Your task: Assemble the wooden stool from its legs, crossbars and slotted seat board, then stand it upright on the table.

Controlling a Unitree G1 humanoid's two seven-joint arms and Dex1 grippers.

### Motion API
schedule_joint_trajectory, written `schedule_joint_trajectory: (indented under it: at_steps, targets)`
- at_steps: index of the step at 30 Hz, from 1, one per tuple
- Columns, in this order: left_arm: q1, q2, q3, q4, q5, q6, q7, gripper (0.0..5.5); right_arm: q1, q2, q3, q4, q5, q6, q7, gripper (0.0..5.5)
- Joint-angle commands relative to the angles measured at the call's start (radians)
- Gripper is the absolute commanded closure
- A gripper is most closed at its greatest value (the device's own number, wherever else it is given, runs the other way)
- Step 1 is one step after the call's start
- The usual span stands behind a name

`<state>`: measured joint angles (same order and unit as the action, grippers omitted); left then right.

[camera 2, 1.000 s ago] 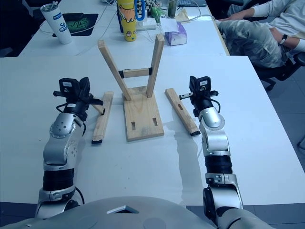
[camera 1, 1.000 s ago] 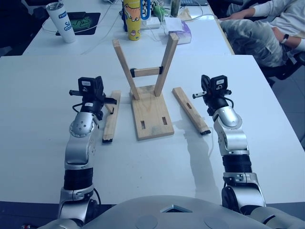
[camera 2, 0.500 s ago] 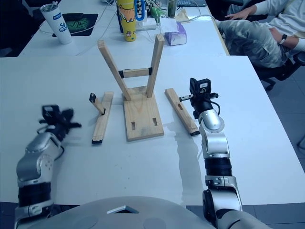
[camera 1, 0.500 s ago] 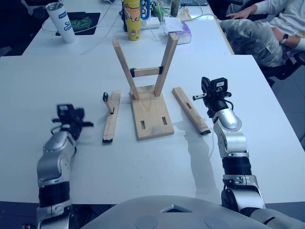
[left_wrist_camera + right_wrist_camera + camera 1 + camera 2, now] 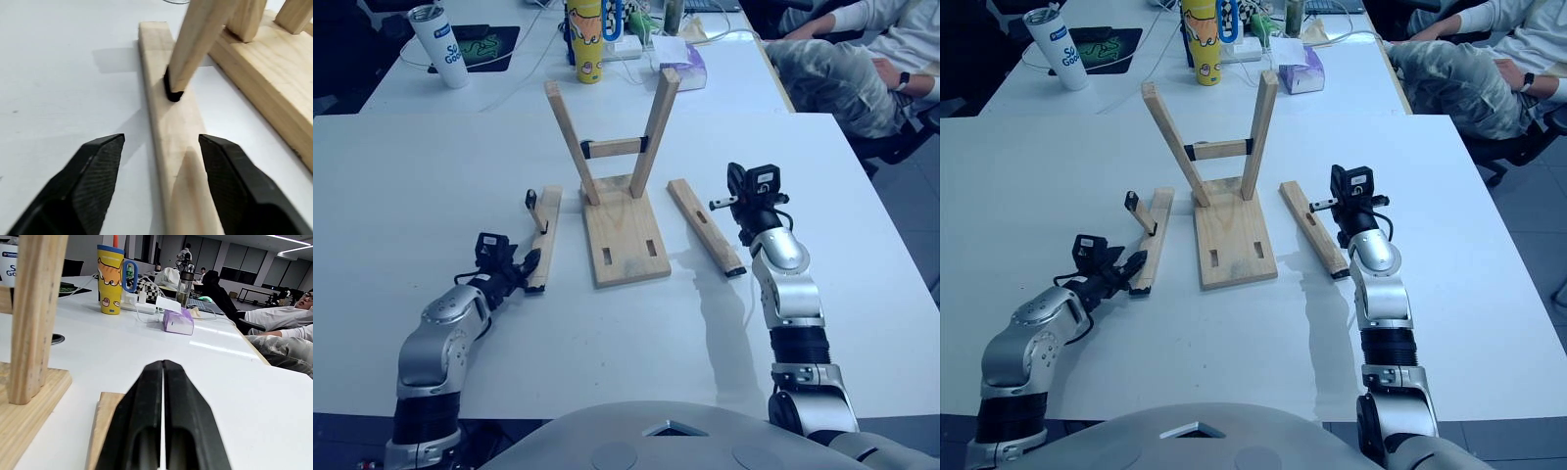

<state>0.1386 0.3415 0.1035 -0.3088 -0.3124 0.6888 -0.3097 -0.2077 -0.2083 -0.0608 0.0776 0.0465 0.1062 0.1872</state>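
From the head views, the seat board lies flat at the middle of the white tabletop; two upright legs stand in its far end, splayed apart and joined by a crossbar; its two near slots are unfilled. A left loose leg lies just beside the board's left edge, with a short crossbar sticking up from its far part; a right loose leg lies at an angle off the board's right edge. The left hand sits low at the near end of the left loose leg; the right hand hangs just right of the right loose leg. A white tumbler and a yellow cup stand on the table behind.

In the left wrist view, the left hand's fingers are spread wide, one on each side of the left loose leg, gripping nothing.

In the right wrist view, the right hand's fingers are pressed together, holding nothing, above the right loose leg; a purple tissue pack lies farther off.
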Motion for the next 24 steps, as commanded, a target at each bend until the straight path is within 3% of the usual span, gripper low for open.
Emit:
schedule_joint_trajectory:
  at_steps: [1, 8, 18, 24]
  targets:
    - [-0.006, -0.034, -0.057, 0.02, 0.031, 0.001, 0.025, 2.08, -0.006, 0.001, 0.008, -0.009, -0.006, 0.005, -0.002, 5.5]
    - [-0.008, -0.035, -0.114, 0.086, 0.131, -0.039, 0.082, 1.92, -0.023, -0.002, 0.016, 0.004, -0.005, 0.002, 0.007, 5.5]
    - [-0.021, -0.05, -0.118, 0.098, 0.173, -0.072, 0.094, 3.39, -0.035, -0.005, 0.018, 0.009, -0.005, 0.001, 0.011, 5.5]
    - [-0.045, -0.065, -0.073, 0.116, 0.2, -0.179, 0.139, 3.46, -0.054, -0.008, 0.015, 0.008, -0.002, 0.006, 0.015, 5.5]
